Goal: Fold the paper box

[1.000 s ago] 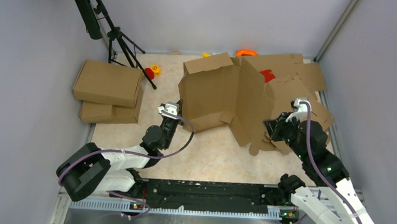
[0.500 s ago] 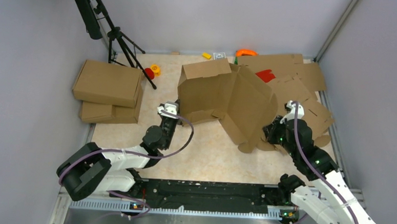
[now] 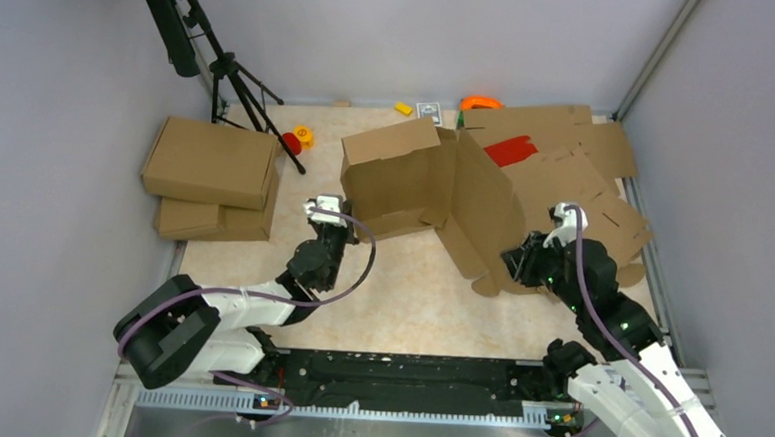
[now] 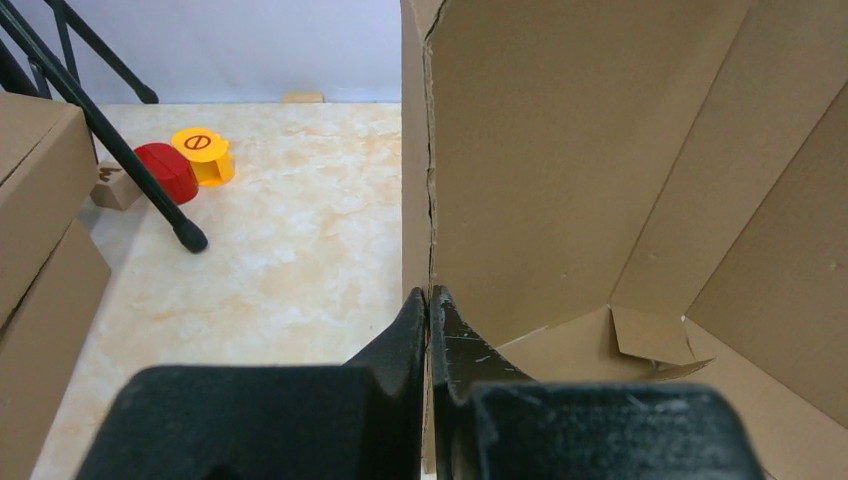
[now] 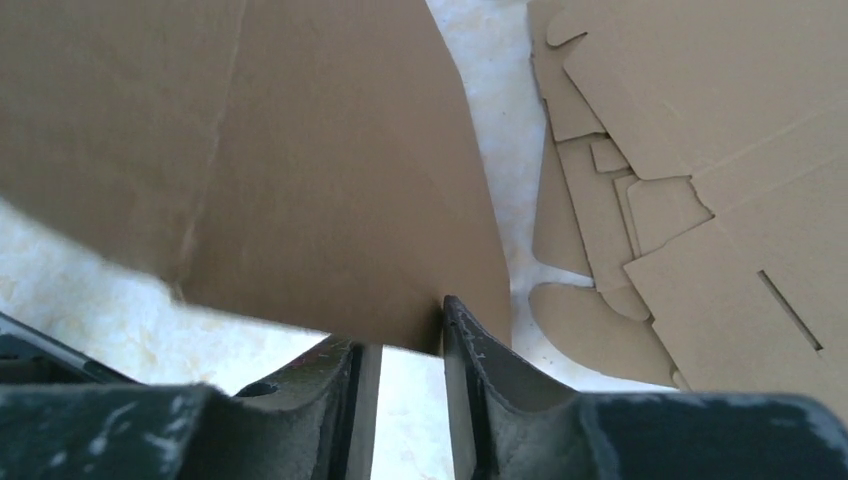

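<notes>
Over the last second the plain brown corrugated cardboard paper box [image 3: 435, 186] has swung leftward, and its tall right-hand panel has sagged from near upright to a lean. The right gripper [image 3: 523, 261] has sunk a little. The half-formed blank now stands on the marbled beige tabletop [image 3: 409, 300], between the two arms, its panels meeting in a rough V.

The left gripper [image 4: 429, 295] is pinched tight on the upright edge of the box's left wall. The right gripper's jaws stand narrowly apart, with tabletop showing between them. The leaning panel's lower edge crosses the fingertips [image 5: 455, 320], so it seems propped rather than clamped.

That prop is the weak point, I judge: any further shift could let the panel slip off and flop onto the heap of loose flat cardboard sheets [image 3: 586, 179] just behind. The left pinch sits at a creased corner, where a hard pull might tear it.
</notes>
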Controlling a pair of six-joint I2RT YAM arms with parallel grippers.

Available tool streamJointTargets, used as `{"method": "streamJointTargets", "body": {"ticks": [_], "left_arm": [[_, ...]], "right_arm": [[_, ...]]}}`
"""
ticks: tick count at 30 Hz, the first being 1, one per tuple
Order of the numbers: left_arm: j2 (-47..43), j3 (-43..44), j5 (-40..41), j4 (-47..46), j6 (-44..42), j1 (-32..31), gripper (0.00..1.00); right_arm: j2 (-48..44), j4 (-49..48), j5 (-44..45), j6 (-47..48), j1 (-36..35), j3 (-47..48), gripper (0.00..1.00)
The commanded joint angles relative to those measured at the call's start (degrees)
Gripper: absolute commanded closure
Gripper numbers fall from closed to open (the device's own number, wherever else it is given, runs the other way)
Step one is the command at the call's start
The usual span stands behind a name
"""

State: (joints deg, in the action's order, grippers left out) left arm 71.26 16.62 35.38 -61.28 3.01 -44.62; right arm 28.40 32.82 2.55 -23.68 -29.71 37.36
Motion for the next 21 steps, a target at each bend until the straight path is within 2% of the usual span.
{"method": "streamJointTargets", "body": {"ticks": [1, 2, 6, 9, 17, 19, 21], "left_arm": [[0.9, -1.1, -1.8, 0.3, 0.5, -0.1, 1.0], [1.1, -1.5, -1.8, -0.5, -0.3, -0.1, 1.0], [0.4, -2.0, -2.0, -0.7, -2.5, -0.1, 1.0], [-0.3, -1.8, -3.1, 0.2, -5.0, -0.1, 1.0], [-1.5, 0.0, -5.1, 4.4, -7.1, -0.1, 1.0], [-1.5, 0.5, -5.4, 5.1, -7.1, -0.1, 1.0], [-1.5, 1.0, -5.8, 6.1, -7.1, -0.1, 1.0]], "right_arm": [[2.0, -0.4, 3.5, 0.5, 0.1, 1.5, 0.68], [2.3, -1.0, 4.0, 1.2, 0.2, 1.5, 0.63], [2.3, -4.8, 5.7, 4.1, 0.2, 1.3, 0.3], [1.9, -9.1, 6.6, 7.1, 0.2, 0.4, 0.22], [0.1, -17.3, 2.2, 16.0, 0.1, 0.0, 0.22], [1.2, -16.9, 1.0, 16.8, 0.1, 0.6, 0.3], [2.9, -15.6, 0.4, 16.1, 0.2, 1.5, 0.53]]}}
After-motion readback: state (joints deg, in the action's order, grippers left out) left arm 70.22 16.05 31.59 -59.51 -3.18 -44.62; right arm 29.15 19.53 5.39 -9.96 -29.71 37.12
